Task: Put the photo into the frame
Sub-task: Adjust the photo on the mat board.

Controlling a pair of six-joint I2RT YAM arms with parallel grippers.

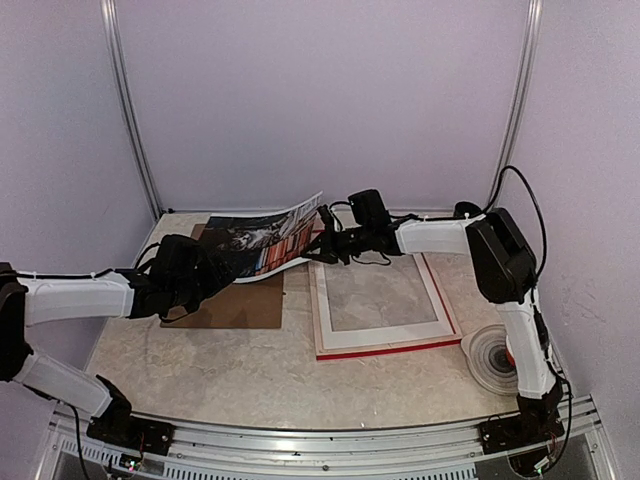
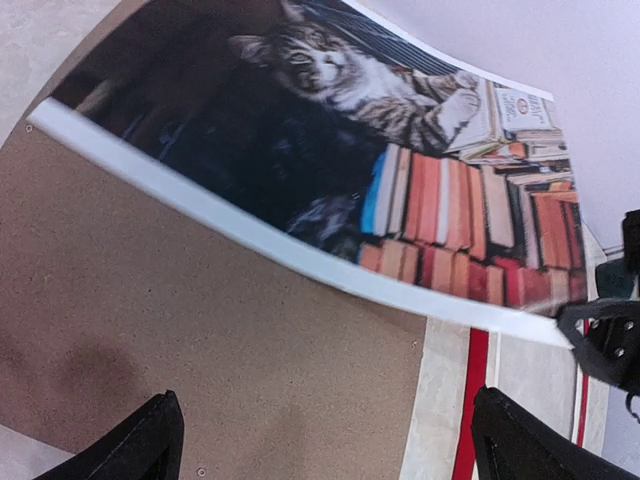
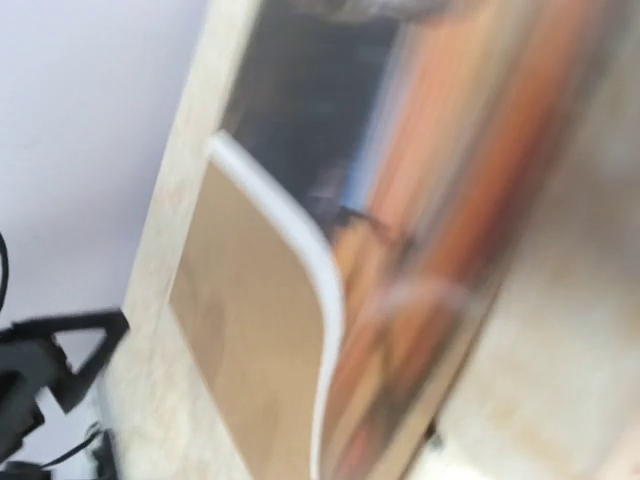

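**Photo [image 1: 268,238] pinched at one corner, frame [image 1: 390,349] lying to its right**

Nearest the arms' bases, the frame lies flat on the right half of the table, its red edge toward the camera and a white mat [image 1: 385,337] lying on it. Left of it, the left gripper [image 2: 330,445] hovers with its fingers spread wide over the brown backing board [image 1: 235,308], holding nothing. Farther back, the right gripper [image 1: 325,238] reaches across above the frame, its fingers pressed together on the photo's right-hand corner. That end is raised and the sheet bows, sagging leftward over the backing board. Whether its left end touches the board cannot be told. The right wrist view is too blurred to add more.

The photo's long axis appears to run left to right, and the frame sits just beside its pinched end, to the right and nearer the bases. The right arm is nearer the frame and already has the grip, so the carry looks like its job, a short pull rightward and toward the bases. The mat appears to occupy the spot where the photo must go.
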